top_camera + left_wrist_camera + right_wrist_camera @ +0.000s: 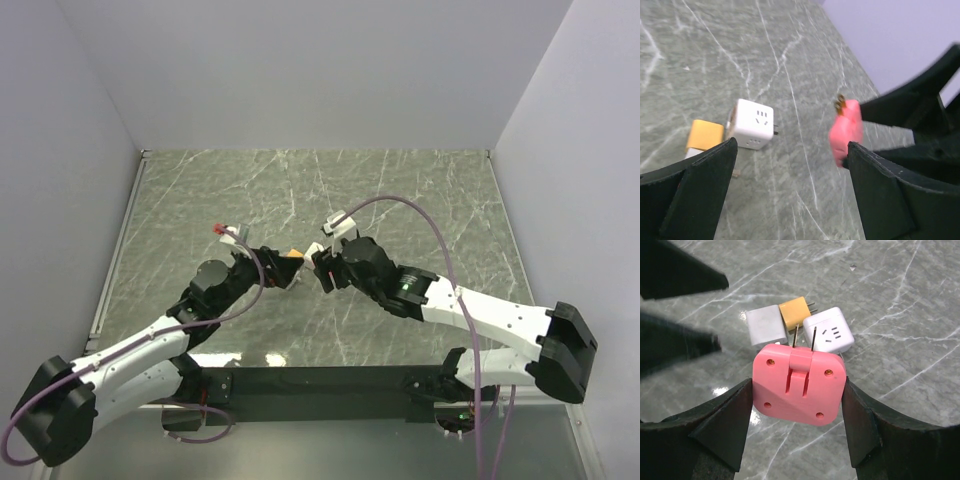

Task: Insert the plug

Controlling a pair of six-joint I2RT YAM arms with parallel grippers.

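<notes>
- our right claw [797, 407] grips the pink plug [799, 385], prongs [814, 339] forward; our left claw [790, 170] gapes empty beside it.
- we should pass the pink plug to the left claw next.

Left wrist view: the pink plug [846, 131] is blurred, and a left fingertip [700, 185] covers the orange adapter [705, 136] base. Top view: the plug is hidden (beneath the right gripper [322, 268]).

The pink plug [799, 385] looks smooth plastic (metal prongs [814, 339]), the veined green table [910, 290] polished and reflective.
</notes>
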